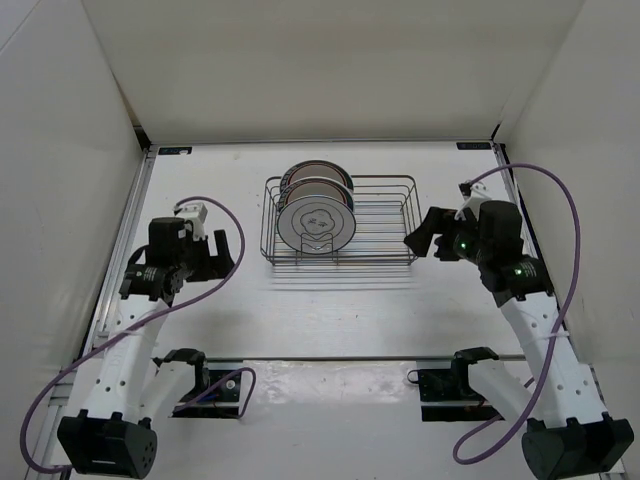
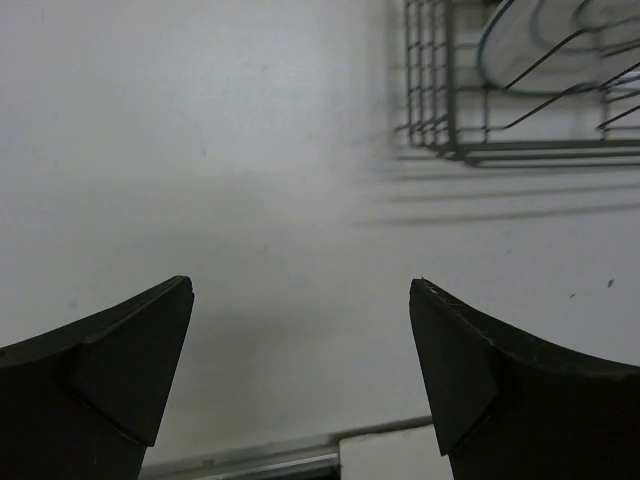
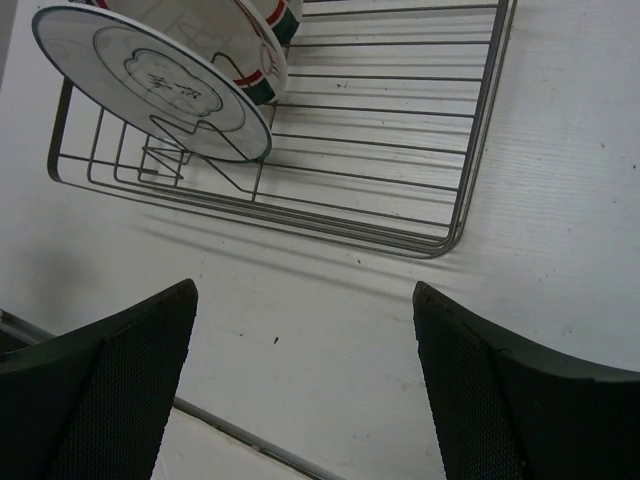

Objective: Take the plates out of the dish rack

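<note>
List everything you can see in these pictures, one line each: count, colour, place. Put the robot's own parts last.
plates: three, white with grey or red-and-teal rims, upright in the rack's left half
rack: one, silver wire, mid-table toward the back
table: one, white, under everything
walls: three, white, left, back and right
cables: two, purple, one looping off each arm
left gripper: one, black, open, left of the rack
right gripper: one, black, open, right of the rack

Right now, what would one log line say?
plates: upright in rack | left tool: open, empty | right tool: open, empty
</note>
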`<state>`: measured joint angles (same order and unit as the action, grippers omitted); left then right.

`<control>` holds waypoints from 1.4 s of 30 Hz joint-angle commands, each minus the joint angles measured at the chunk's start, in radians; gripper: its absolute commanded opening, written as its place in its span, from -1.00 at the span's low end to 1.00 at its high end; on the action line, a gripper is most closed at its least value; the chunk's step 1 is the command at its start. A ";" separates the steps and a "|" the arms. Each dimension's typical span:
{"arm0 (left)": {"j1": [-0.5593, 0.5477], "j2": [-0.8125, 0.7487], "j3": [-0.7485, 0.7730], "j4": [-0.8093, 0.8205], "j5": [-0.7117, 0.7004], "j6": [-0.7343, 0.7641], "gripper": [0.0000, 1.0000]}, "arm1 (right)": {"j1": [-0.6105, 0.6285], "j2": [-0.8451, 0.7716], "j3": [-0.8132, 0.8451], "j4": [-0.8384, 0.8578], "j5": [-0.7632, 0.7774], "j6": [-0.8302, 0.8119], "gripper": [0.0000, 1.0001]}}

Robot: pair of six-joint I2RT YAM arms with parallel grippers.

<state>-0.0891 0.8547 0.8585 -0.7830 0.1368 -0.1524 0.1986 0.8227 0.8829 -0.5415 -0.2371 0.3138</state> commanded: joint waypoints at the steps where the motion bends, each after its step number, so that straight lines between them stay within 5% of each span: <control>1: 0.014 -0.045 -0.013 -0.094 -0.052 0.002 1.00 | 0.002 0.045 0.070 -0.020 -0.048 -0.013 0.80; 5: 0.011 -0.098 -0.047 -0.096 -0.059 -0.036 1.00 | -0.001 0.084 0.120 0.020 -0.076 -0.019 0.80; 8: -0.003 -0.098 -0.049 -0.094 -0.045 -0.024 1.00 | 0.005 0.118 0.127 0.147 -0.236 -0.038 0.80; 9: -0.011 -0.095 -0.046 -0.097 -0.028 -0.013 1.00 | 0.013 0.131 0.105 0.225 -0.401 -0.051 0.80; 12: -0.014 -0.065 -0.036 -0.102 0.009 -0.006 1.00 | 0.036 0.176 0.082 0.422 -0.435 -0.024 0.80; 18: -0.014 -0.071 -0.038 -0.111 -0.023 -0.022 1.00 | 0.159 0.392 0.243 0.310 -0.369 -0.181 0.80; 28: -0.014 -0.062 -0.045 -0.111 -0.055 -0.022 1.00 | 0.314 0.659 0.494 0.190 -0.050 -0.412 0.80; 34: -0.015 -0.037 -0.041 -0.119 -0.049 -0.021 1.00 | 0.337 0.757 0.585 0.169 -0.016 -0.499 0.45; 42: -0.017 -0.037 -0.046 -0.114 -0.043 -0.019 1.00 | 0.346 0.816 0.561 0.192 -0.037 -0.533 0.35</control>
<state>-0.1005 0.8261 0.8158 -0.8913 0.0902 -0.1730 0.5385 1.6325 1.4307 -0.3637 -0.2710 -0.1818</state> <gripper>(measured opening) 0.999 0.679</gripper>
